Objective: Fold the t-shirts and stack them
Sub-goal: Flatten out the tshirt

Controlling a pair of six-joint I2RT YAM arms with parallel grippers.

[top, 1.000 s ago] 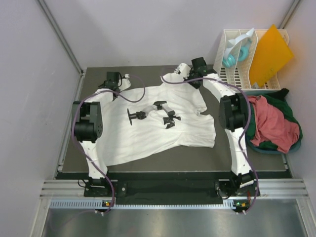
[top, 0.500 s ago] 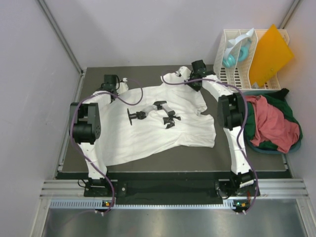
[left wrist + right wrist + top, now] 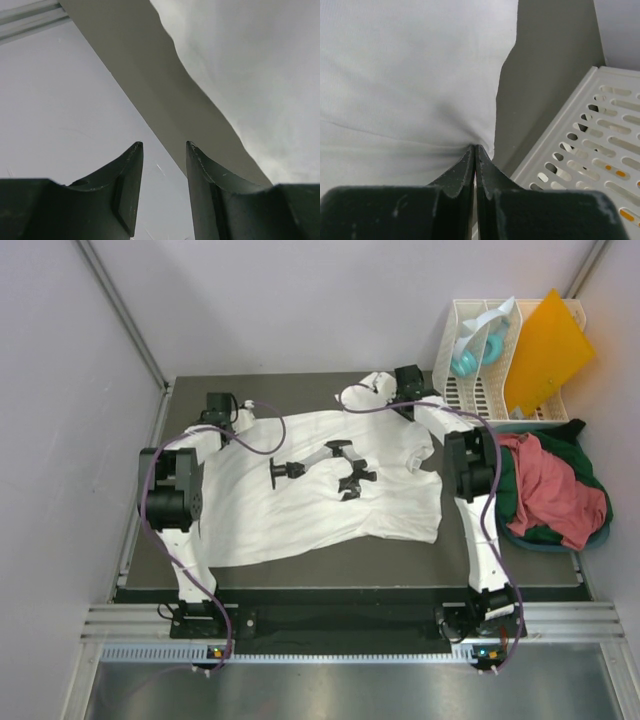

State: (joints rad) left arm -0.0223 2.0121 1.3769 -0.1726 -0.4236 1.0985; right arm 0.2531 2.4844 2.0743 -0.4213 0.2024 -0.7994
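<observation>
The large white t-shirt (image 3: 300, 510) lies spread on the dark table, with a black print (image 3: 345, 468) at its middle. My right gripper (image 3: 398, 388) is at the shirt's far right corner, next to the rack. In the right wrist view it (image 3: 475, 146) is shut on a pinch of white cloth (image 3: 420, 75). My left gripper (image 3: 221, 405) is at the far left, beside the shirt's edge. In the left wrist view it (image 3: 164, 146) is open and empty, with the shirt (image 3: 250, 75) off to its right. A salmon-red shirt (image 3: 550, 485) lies crumpled on a dark green one (image 3: 530, 530) at the right.
A white slatted rack (image 3: 480, 390) stands at the back right, close to my right gripper, and also shows in the right wrist view (image 3: 590, 150). It holds a stiff orange sheet (image 3: 545, 350) and a teal object (image 3: 465, 360). Grey walls enclose the table.
My right gripper has moved right towards the rack, drawing the white shirt and its print to the right. My left gripper has shifted slightly left, and the shirt lies flatter.
</observation>
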